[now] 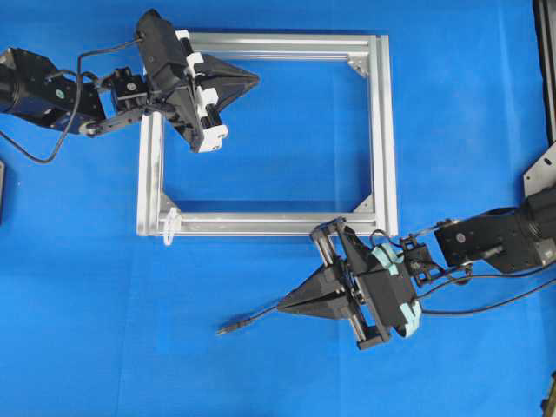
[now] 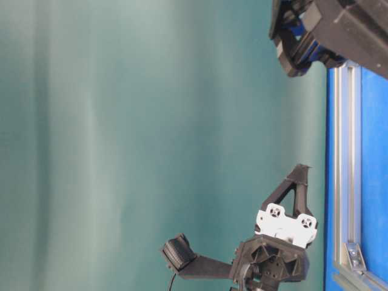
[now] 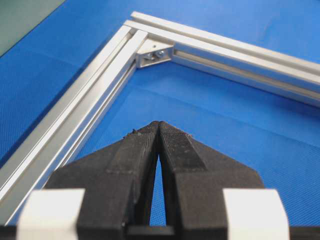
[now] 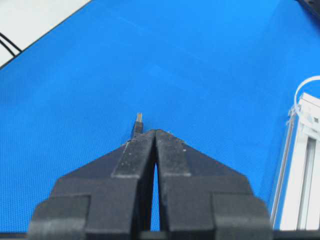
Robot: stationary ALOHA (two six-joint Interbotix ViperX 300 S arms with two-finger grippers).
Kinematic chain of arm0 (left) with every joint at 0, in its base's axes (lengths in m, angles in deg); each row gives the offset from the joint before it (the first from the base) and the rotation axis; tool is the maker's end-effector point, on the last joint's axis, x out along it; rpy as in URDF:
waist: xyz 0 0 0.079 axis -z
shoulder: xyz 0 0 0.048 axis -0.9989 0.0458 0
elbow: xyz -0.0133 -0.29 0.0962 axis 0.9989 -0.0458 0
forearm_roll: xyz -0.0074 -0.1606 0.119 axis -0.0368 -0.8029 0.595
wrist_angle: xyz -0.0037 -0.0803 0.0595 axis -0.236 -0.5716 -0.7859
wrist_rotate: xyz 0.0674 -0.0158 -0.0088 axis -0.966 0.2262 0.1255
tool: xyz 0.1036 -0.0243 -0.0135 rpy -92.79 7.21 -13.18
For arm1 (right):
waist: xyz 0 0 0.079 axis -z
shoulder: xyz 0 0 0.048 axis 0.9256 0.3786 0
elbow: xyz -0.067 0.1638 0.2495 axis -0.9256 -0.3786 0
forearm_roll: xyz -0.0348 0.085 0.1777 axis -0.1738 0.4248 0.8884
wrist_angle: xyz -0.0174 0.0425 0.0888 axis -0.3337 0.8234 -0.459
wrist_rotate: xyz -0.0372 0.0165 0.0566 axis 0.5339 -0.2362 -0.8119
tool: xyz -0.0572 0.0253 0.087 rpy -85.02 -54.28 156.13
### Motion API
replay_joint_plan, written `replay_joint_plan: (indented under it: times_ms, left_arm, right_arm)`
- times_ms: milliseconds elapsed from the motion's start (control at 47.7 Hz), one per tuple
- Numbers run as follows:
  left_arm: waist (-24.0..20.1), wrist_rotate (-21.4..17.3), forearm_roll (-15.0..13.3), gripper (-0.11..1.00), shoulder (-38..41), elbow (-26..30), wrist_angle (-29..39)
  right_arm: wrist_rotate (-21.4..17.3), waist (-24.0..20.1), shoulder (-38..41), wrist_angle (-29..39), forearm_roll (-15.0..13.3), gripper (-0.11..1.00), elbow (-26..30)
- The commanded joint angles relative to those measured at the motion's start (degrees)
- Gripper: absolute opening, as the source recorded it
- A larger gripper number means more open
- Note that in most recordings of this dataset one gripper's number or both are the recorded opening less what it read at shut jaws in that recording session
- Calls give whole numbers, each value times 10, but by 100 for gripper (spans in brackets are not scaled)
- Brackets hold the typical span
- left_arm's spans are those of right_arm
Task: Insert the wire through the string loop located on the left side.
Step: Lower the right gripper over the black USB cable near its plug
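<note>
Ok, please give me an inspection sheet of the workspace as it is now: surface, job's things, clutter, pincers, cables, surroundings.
Surface: blue mat, flat and evenly lit.
Job's things: the wire lies on the mat, plug tip pointing left, beneath the right pincer's tips; the string loop hangs at the lower left corner of the aluminium frame.
Clutter: nothing seen.
Pincers: left pincer shut, holding nothing, over the frame's upper left part; right pincer shut, below the frame; whether it grips the wire cannot be told.
Cables: black robot cables trail beside the right arm, another loops by the left arm.
Surroundings: plain teal backdrop in the table-level view.
</note>
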Motion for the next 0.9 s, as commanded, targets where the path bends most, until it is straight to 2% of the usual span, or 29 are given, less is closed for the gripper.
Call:
replay_joint_plan:
  times_ms: [0, 251, 545, 629, 880]
  left_arm:
    - [3, 3, 7, 0, -30, 10, -4]
    - [1, 3, 8, 0, -30, 11, -4]
    - [1, 3, 8, 0, -31, 8, -4]
    - [1, 3, 9, 0, -31, 8, -4]
    - [0, 3, 9, 0, -31, 6, -4]
  right_arm:
    - [-7, -11, -20, -3, 1, 1, 10]
    - [-42, -16, -18, 55, 1, -1, 30]
    - [-51, -20, -18, 57, 0, 1, 29]
    - [-52, -22, -18, 55, 0, 15, 30]
    - [-51, -26, -15, 51, 2, 87, 32]
